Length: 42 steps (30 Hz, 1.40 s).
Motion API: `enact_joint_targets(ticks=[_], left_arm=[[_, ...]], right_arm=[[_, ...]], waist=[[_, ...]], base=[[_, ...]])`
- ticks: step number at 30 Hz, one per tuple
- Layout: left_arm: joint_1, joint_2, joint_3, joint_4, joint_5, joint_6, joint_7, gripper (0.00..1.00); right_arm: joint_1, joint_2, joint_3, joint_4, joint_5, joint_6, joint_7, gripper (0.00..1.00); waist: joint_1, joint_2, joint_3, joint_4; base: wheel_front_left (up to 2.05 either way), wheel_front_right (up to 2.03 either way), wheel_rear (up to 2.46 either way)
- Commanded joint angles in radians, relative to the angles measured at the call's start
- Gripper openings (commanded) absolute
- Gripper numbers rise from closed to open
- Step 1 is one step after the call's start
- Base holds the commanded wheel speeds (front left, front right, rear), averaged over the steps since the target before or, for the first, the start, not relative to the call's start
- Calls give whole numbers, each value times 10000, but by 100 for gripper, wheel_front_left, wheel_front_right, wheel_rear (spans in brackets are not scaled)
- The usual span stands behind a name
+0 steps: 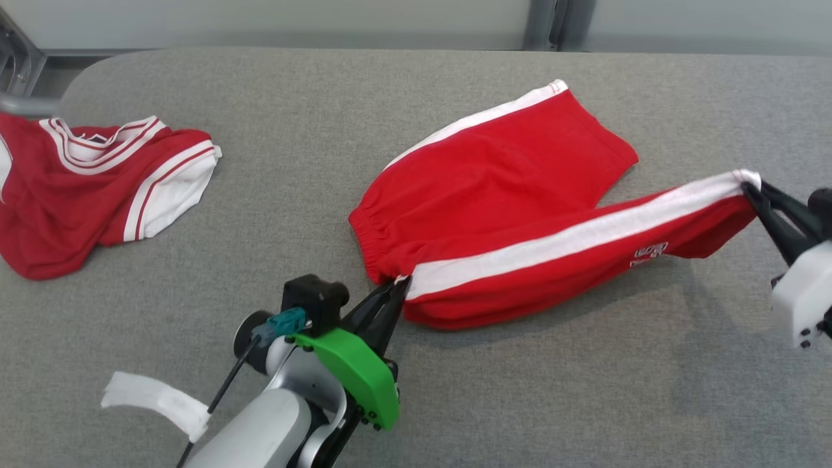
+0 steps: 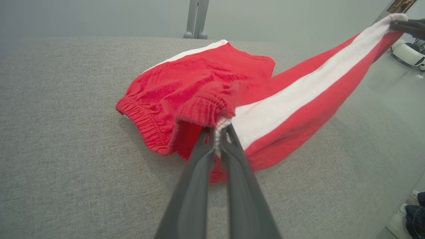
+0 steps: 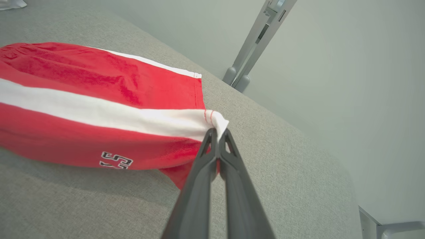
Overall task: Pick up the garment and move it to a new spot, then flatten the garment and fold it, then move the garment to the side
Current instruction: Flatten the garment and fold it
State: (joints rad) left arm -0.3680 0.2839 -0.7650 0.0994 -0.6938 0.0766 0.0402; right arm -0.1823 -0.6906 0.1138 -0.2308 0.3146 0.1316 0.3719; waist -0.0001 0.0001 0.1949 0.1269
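Observation:
The garment (image 1: 500, 188) is a pair of red shorts with a white side stripe, spread over the middle of the grey table (image 1: 416, 390). My left gripper (image 1: 398, 284) is shut on the waistband corner at the stripe's near end (image 2: 217, 131). At the far right, my right gripper (image 1: 749, 188) is shut on the leg hem at the stripe's other end (image 3: 215, 127). The near leg (image 2: 298, 99) hangs taut and lifted between the two grippers. The other leg (image 3: 99, 73) lies flat on the table behind it.
A second red garment (image 1: 84, 188) with white trim lies crumpled at the table's left edge. A white tag (image 1: 156, 398) hangs by my left arm. A metal post (image 3: 255, 43) stands beyond the table's far edge.

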Motion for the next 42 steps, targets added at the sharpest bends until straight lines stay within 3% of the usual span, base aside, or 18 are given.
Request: enact_joint_targets(ticks=[1,10,15,24,39,42], left_arm=[[-314,-115,-37,107,25,-103,42,0],[-2099,-1053,151,1481,-58,-519,-125,0],[-2879,-1340,347,2152,-128,-603,-175,0],[-4021,-1709,457,3140,-222,-826,-130,0],[-5182,-2108,661,4653,-357,-427,-222,0],[-5293,-2169,657,4949,-478,-531,-316,0]], right_arm=[[-481,-210,199,149,150,-16,78,0],[-4142,-1502,2634,2091,842,-17,600,0],[-5802,-1628,4031,2827,1063,-17,700,0],[-8234,-1170,5562,4605,1260,-17,168,0],[-10115,-294,6515,7293,1180,-17,-863,0],[-10291,-163,6749,7726,1256,-17,-1059,0]], waist=[[1,-1,431,358],[1,-1,1250,928],[1,-1,1623,1094],[1,-1,2115,1235],[1,-1,2725,1433],[1,-1,2828,1467]], base=[[0,0,0],[0,0,0],[0,0,0],[0,0,0],[0,0,0],[0,0,0]])
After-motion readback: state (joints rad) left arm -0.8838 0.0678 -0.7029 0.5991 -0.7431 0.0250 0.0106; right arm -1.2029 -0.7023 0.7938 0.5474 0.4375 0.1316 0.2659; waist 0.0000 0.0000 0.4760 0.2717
